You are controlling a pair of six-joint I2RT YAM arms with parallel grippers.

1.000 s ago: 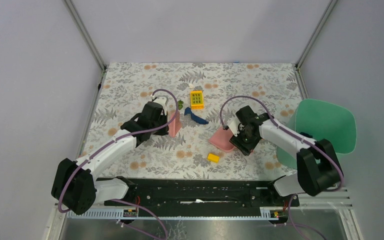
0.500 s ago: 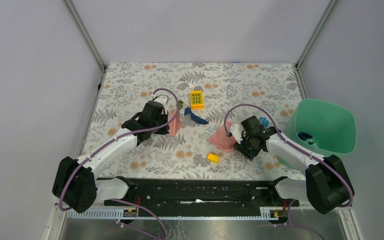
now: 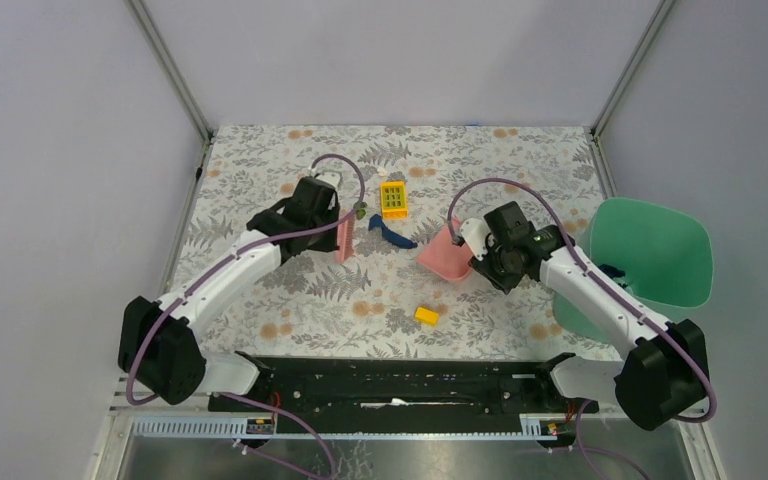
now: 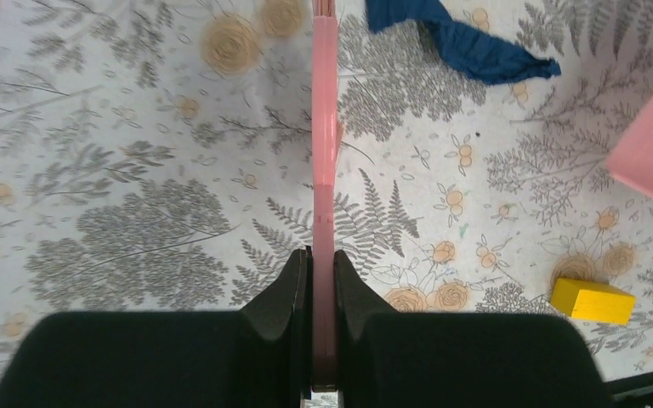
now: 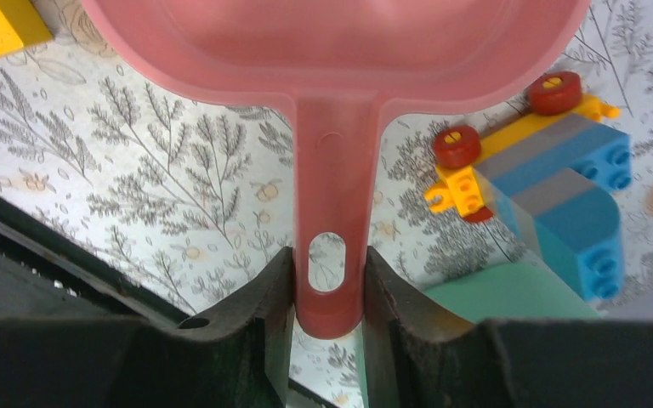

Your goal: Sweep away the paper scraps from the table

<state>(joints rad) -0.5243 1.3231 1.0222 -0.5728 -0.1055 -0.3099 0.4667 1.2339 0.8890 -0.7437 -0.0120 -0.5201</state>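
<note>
Pink dustpan: held by handle in right gripper; was brought farther out.
Brush: clamped in left gripper, nudged farther.
Blue paper scrap: on table btwn both; sweep-in judged next.

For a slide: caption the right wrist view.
Right gripper clamps pink dustpan handle; a blue block car sits alongside.

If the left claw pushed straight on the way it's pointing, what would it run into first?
Probably the bare table top: the left claw leads with the pink brush it grips, and the dark blue paper scrap lies just right of that line. It might graze the scrap; depth is unclear.
</note>
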